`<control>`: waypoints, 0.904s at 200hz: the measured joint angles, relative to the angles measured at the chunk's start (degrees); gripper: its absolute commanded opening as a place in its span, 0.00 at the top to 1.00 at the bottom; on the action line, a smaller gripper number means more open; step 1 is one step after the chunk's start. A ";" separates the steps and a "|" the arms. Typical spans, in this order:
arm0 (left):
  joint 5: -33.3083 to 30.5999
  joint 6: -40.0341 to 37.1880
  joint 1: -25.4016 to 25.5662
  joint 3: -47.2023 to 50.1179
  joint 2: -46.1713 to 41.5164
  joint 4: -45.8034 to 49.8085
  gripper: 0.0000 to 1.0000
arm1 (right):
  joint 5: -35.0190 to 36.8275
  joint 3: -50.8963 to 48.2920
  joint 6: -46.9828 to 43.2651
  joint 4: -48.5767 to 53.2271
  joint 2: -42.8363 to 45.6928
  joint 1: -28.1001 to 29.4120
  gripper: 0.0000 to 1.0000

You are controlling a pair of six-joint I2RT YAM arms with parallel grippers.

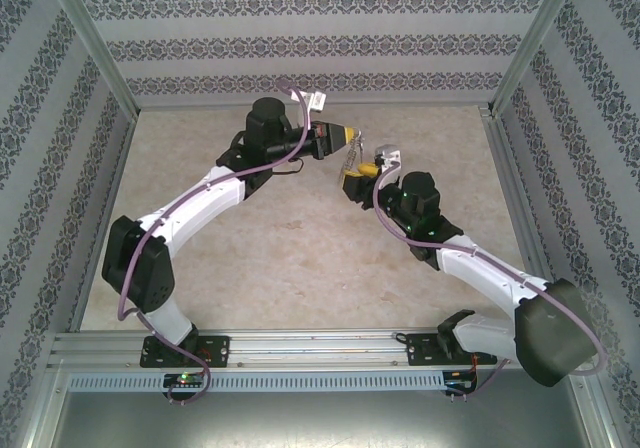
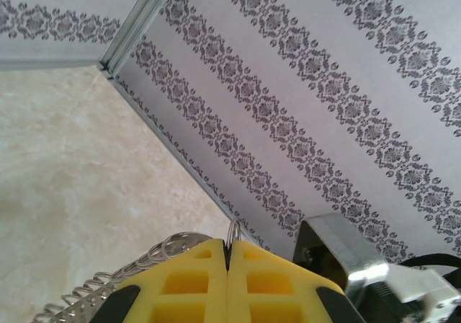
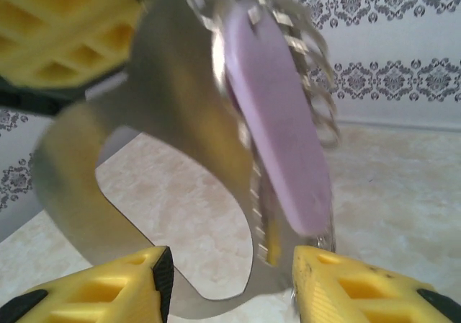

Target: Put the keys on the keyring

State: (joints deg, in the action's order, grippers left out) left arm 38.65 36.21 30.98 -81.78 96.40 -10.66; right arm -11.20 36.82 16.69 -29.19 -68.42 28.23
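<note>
Key [image 3: 281, 128]: smooth lilac head (blurred)

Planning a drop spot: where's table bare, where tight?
Free: table centre between left arm, right arm and near rail; far-left corner; strip along right wall. Crowded: far centre, where left gripper, right gripper and keyring meet.
</note>
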 measured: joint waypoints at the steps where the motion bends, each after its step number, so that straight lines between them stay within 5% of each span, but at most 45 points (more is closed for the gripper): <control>1: 0.00 0.02 0.02 0.00 0.04 0.04 1.00 | 0.09 0.04 -0.04 -0.07 0.02 -0.02 0.53; 181: 0.02 0.33 1.11 -1.95 0.55 1.25 1.00 | 1.27 2.43 -2.75 0.11 2.27 -4.87 0.58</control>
State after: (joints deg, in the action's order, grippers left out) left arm 38.68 36.53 32.10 -83.72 96.95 -9.41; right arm -9.93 39.24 13.93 -29.08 -66.15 23.35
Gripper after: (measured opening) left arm 0.049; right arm 0.420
